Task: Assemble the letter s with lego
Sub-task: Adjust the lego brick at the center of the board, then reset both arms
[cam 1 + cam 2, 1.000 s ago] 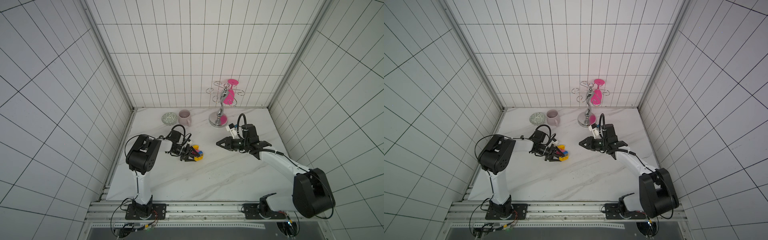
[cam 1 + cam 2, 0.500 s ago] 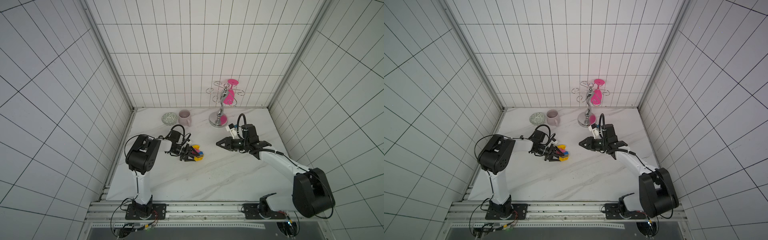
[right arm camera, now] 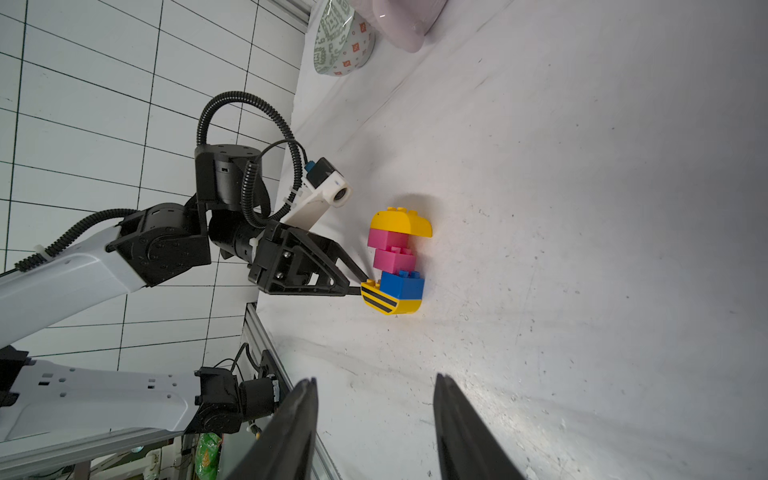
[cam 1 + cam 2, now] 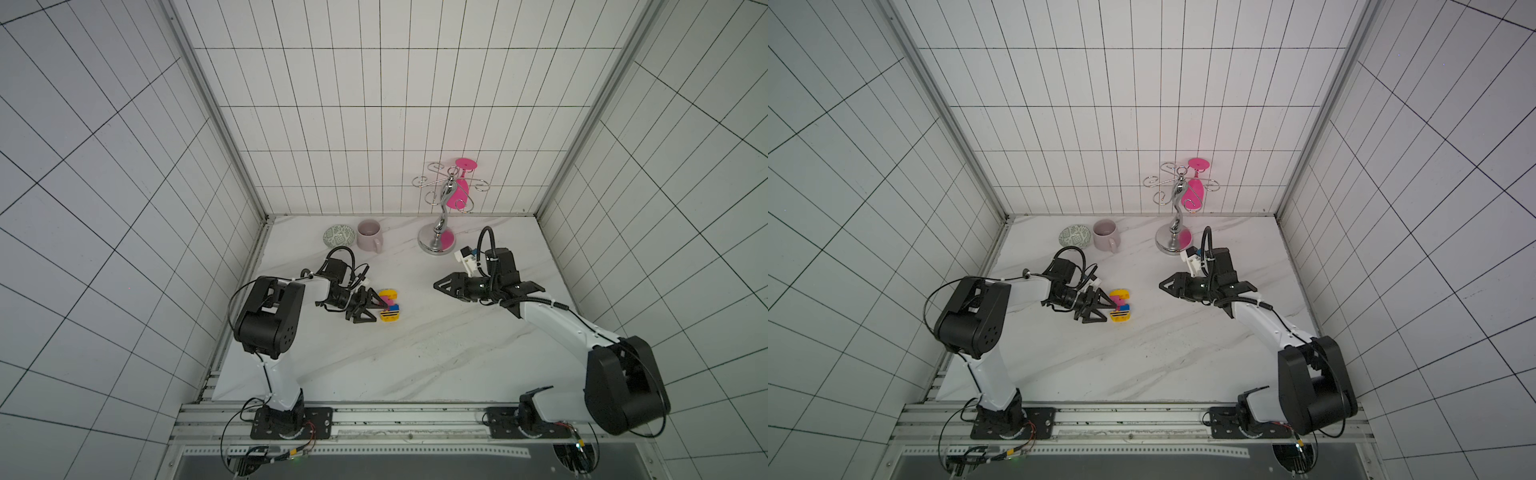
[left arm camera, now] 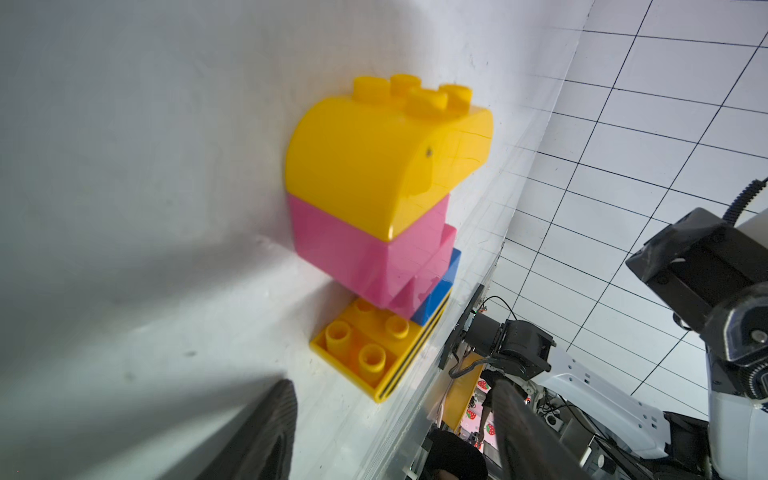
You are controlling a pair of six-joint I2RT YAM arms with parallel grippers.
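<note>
White tiled walls close in a marble-look table [image 4: 415, 353]. In both top views the S-shaped block [image 4: 389, 306] lies flat on the left half of the table, nearer than the mug [image 4: 369, 235] and bowl [image 4: 339, 237] at the far edge. It is yellow at the far end, pink and blue in the middle, and striped yellow at the near end. The left arm rises from its base at the near edge, bends, and reaches right, low over the table. The left gripper [image 4: 374, 316] sits just left of the block with its jaws spread. The right arm stretches from the near right toward the far left. The right gripper [image 4: 439, 287] hangs well apart from the block, near a wire stand [image 4: 440, 216] holding a pink glass [image 4: 457, 193].

From the left wrist, two dark fingers [image 5: 270, 432] stand apart with nothing between them, and the block [image 5: 374, 216] lies just beyond their tips.

From the right wrist, that gripper's fingers [image 3: 291, 428] are parted and empty, pointing across bare table at the block [image 3: 397, 262]. The left gripper's tips [image 3: 362, 284] meet the striped yellow end. I cannot tell whether they touch it.
</note>
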